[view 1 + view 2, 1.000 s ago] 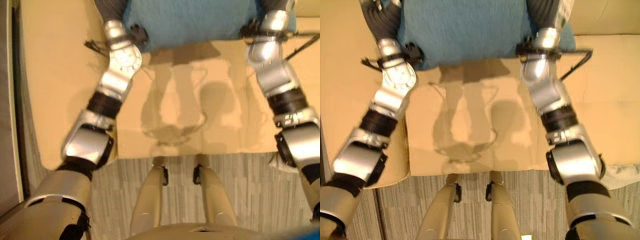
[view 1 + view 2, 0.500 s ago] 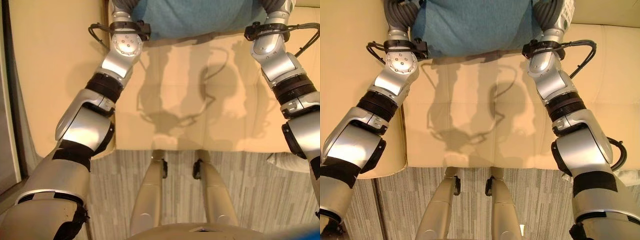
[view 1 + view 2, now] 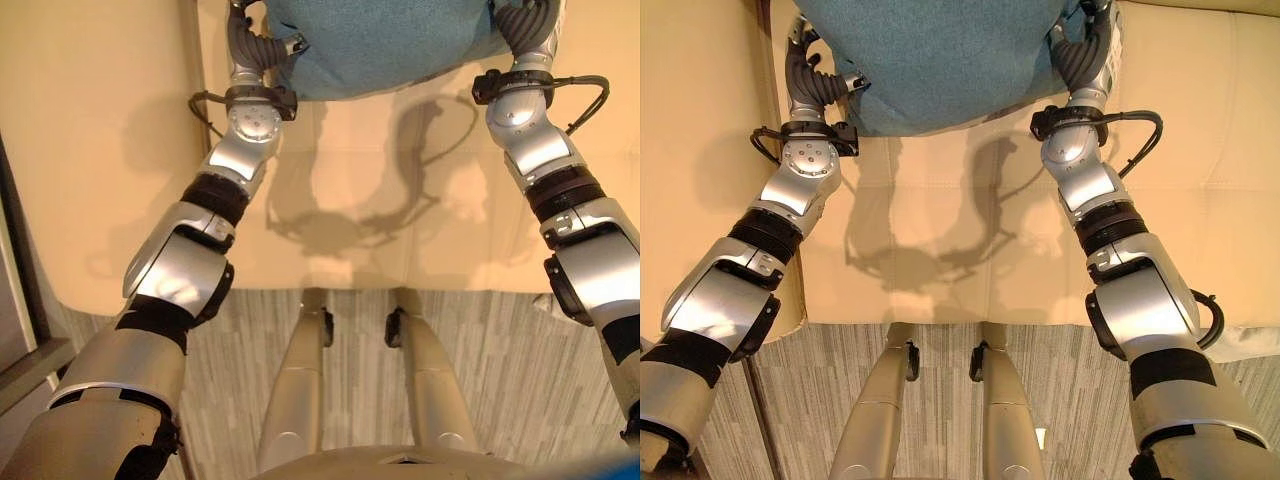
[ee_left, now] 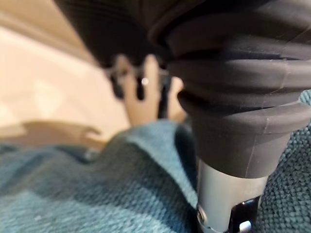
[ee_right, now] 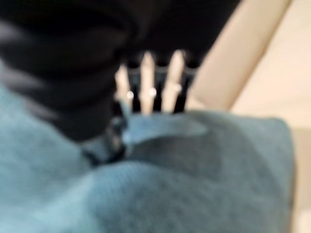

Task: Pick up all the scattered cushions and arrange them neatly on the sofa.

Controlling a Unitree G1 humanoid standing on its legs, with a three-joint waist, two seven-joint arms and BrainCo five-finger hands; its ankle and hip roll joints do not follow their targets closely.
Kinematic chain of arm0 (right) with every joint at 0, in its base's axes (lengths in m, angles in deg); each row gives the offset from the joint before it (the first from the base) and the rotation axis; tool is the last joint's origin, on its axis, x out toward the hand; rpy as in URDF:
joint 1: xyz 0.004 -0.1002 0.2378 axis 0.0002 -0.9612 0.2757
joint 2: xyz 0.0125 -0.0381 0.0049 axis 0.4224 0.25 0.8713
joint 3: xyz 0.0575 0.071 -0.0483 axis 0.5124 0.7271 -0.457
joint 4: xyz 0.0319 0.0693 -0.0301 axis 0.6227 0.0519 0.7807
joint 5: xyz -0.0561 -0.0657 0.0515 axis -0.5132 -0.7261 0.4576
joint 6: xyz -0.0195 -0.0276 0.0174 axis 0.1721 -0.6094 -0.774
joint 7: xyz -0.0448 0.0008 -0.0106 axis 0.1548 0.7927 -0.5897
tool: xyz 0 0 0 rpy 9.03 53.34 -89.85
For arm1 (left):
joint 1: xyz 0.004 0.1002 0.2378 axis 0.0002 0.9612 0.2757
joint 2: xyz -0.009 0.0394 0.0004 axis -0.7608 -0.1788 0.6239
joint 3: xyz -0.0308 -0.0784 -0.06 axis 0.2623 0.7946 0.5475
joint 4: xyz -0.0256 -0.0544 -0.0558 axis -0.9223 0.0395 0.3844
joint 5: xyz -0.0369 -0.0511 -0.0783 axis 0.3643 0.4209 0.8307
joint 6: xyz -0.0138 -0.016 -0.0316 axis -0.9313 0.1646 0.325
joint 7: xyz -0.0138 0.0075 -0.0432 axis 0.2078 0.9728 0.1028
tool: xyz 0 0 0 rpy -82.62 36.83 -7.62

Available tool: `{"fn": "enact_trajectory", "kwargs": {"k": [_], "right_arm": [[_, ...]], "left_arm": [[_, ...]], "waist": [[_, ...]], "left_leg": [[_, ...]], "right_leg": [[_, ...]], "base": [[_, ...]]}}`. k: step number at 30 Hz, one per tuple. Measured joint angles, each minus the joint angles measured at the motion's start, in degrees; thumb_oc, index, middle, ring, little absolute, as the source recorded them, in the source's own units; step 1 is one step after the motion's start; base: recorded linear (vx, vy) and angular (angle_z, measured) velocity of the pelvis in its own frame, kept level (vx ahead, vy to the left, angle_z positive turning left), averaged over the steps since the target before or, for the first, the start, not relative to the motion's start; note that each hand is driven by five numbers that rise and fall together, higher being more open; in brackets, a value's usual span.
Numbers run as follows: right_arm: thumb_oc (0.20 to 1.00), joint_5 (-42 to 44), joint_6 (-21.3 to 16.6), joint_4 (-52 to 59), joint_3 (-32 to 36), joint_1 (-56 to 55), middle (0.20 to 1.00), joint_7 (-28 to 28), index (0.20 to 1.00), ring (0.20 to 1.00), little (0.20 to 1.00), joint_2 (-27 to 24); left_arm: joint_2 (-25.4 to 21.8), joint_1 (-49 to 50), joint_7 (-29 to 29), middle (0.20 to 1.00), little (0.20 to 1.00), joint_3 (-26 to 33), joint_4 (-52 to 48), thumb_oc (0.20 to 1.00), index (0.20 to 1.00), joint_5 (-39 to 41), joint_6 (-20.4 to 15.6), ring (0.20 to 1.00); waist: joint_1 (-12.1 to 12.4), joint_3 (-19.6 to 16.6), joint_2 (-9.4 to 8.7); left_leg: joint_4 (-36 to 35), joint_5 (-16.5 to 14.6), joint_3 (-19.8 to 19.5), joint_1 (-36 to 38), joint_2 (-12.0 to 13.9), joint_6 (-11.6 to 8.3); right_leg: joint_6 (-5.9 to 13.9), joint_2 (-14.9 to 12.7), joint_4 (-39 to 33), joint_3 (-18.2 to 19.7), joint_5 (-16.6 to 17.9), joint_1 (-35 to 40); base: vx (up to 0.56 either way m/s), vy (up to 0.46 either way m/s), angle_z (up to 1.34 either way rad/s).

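Both arms reach forward and up over the sofa (image 3: 940, 250) seat, elbows low near the front edge, forearms angled inward toward a teal cushion (image 3: 940, 60) at the far side of the seat.

Left robot hand (image 3: 810, 85): wrist under the dark ribbed cover, set against the cushion's left edge. A thumb or finger pokes out toward the cushion's lower left corner. In the left wrist view the ribbed cover and a silver finger base sit right on the knit fabric, and fingers (image 4: 146, 92) show past a fold of cloth, pressed into or over the cushion. Reads as opening at the cushion's left side.

Right robot hand (image 3: 1085, 55): mirror pose on the cushion's right edge, wrist bent upward from the forearm. In the right wrist view the fingers (image 5: 148, 82) run side by side over the top of the teal cloth, with the thumb side buried in the fabric nearer the camera; cloth bunches between them. Reads as opening at the cushion's right side.

Cushion: between the two opening hands, spanning the gap from one wrist to the other. Lower edge hangs over the tan seat and casts a shadow there. Whether it touches the seat or backrest, cannot tell.

Sofa: tan, smooth, with a seam left of the left arm. Grey striped floor (image 3: 1060, 380) below the front edge.
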Motion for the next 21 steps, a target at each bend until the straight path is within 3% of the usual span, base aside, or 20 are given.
{"fn": "enact_trajectory", "kwargs": {"k": [7,10,12,17,21], "right_arm": [[1.0,-0.89,-0.82,2.86,0.85,-2.73,1.0,-2.38,1.0,1.0,1.0,0.73],[1.0,-1.02,-1.09,4.44,2.01,-5.56,1.0,-3.97,1.0,1.0,1.0,0.58],[1.0,-1.3,-0.03,5.69,7.62,-13.41,1.0,-5.11,1.0,1.0,1.0,0.19],[1.0,-1.32,0.53,6.5,11.02,-27.04,1.0,-6.41,1.0,1.0,1.0,1.59],[1.0,-1.44,0.9,2.92,10.25,-25.49,1.0,-7.23,1.0,1.0,1.0,1.35]], "left_arm": [[-2.83,-0.02,-0.23,1.0,1.0,0.4,0.06,1.0,1.0,-4.29,2.06,1.0],[-5.91,0.1,-1.52,1.0,1.0,0.53,0.02,1.0,1.0,-4.68,2.18,1.0],[-11.34,2.09,-2.24,1.0,1.0,4.24,0.32,1.0,1.0,-5.73,2.41,1.0],[-10.23,13.41,-2.55,1.0,1.0,8.8,-4.9,1.0,1.0,-5.7,2.06,1.0],[-6.95,15.63,-2.6,1.0,1.0,8.56,-5.72,1.0,1.0,-5.44,1.93,1.0]], "waist": [[-0.53,0.0,0.0],[-0.76,0.0,0.0],[-0.8,0.02,-0.01],[-1.68,0.0,0.03],[-1.84,-0.5,0.06]], "left_leg": [[0.08,0.0,0.86,0.57,-0.01,0.0],[0.08,0.01,1.11,1.15,0.03,0.0],[-0.07,0.01,2.38,3.42,-0.11,0.0],[-1.1,-0.2,2.65,11.22,-0.18,-0.17],[-1.11,-1.14,2.67,11.78,-0.17,-0.94]], "right_leg": [[0.02,-0.07,0.6,0.69,0.01,-0.02],[0.02,-0.07,1.25,1.0,0.01,0.1],[0.05,-0.3,1.74,1.38,-0.01,1.77],[0.95,-0.36,1.68,1.57,-0.73,8.88],[1.37,-0.39,1.74,1.72,-1.06,9.31]], "base": [[0.0,0.023,-0.03],[0.01,0.028,-0.05],[0.01,0.032,-0.1],[-0.04,0.045,-0.04],[-0.06,-0.021,-0.03]]}}
